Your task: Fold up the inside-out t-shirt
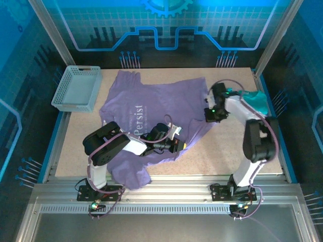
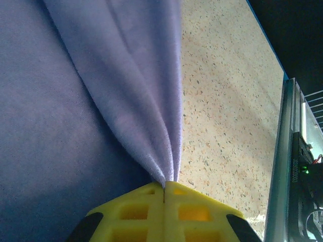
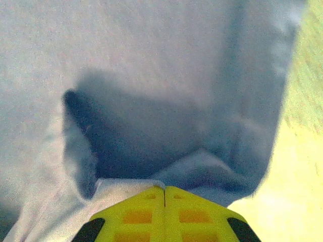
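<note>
The inside-out t-shirt (image 1: 151,103) is lavender-purple with pale lettering and lies crumpled across the middle of the table. My left gripper (image 1: 177,145) sits at its near right edge. In the left wrist view its yellow fingers (image 2: 136,212) are shut, pinching a taut fold of the t-shirt (image 2: 136,101) that fans away from the tips of the left gripper (image 2: 164,185). My right gripper (image 1: 209,116) is at the shirt's right side. Its tips (image 3: 164,189) are closed on a bunched edge of the t-shirt (image 3: 166,75).
A grey mesh basket (image 1: 76,88) stands at the far left corner. A teal garment (image 1: 256,102) lies by the right edge, behind the right arm. Bare speckled tabletop (image 1: 227,151) shows at the near right, bounded by a metal rail (image 2: 280,166).
</note>
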Available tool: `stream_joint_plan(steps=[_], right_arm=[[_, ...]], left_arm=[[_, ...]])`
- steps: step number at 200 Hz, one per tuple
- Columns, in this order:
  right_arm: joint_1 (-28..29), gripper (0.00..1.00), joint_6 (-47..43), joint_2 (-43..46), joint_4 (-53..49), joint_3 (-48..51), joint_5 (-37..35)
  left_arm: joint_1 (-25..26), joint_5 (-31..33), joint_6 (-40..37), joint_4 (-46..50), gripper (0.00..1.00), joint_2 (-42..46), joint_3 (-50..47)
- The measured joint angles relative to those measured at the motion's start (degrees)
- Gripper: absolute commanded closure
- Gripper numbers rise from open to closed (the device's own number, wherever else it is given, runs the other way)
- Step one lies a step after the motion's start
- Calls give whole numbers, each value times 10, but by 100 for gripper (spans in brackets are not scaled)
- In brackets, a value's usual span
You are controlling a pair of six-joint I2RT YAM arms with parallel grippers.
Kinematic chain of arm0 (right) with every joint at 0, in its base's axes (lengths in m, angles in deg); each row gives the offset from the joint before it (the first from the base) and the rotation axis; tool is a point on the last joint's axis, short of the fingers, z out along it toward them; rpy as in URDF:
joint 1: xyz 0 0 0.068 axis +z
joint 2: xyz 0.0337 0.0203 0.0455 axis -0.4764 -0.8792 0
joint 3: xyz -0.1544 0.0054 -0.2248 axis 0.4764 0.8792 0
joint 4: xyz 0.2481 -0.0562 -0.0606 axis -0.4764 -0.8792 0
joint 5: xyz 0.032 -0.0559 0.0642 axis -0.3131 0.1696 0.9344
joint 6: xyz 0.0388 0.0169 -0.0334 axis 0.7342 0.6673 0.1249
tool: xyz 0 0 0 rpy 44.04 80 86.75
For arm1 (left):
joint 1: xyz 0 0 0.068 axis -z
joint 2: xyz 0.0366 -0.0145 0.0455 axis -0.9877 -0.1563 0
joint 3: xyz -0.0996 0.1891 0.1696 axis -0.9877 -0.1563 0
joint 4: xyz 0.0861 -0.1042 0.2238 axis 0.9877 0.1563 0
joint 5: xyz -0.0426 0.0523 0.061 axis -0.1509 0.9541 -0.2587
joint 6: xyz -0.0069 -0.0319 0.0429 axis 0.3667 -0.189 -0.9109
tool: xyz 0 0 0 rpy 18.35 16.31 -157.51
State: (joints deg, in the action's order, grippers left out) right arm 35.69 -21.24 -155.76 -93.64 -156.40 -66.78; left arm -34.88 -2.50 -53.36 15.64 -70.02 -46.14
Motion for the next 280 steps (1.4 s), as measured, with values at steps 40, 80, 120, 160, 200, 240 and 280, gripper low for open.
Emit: stream_joint_plan(steps=[40, 80, 120, 160, 200, 240, 280], right_arm=[[-63, 100, 50, 160, -25, 125, 79], [-109, 98, 97, 190, -24, 207, 113], [-100, 72, 132, 187, -18, 216, 66], [1, 58, 117, 187, -15, 176, -30], [107, 52, 70, 169, -8, 126, -101], [124, 51, 31, 100, -10, 85, -130], [142, 54, 1, 52, -19, 64, -128]], left_arm=[[10, 0, -14, 13, 100, 0, 5], [51, 3, -57, 48, 100, 0, 35], [72, 7, -80, 68, 100, -6, 52], [72, 12, -90, 74, 100, -14, 52], [72, 13, -91, 74, 100, -16, 52], [72, 13, -90, 74, 100, -16, 52], [72, 13, -90, 73, 100, -16, 52]])
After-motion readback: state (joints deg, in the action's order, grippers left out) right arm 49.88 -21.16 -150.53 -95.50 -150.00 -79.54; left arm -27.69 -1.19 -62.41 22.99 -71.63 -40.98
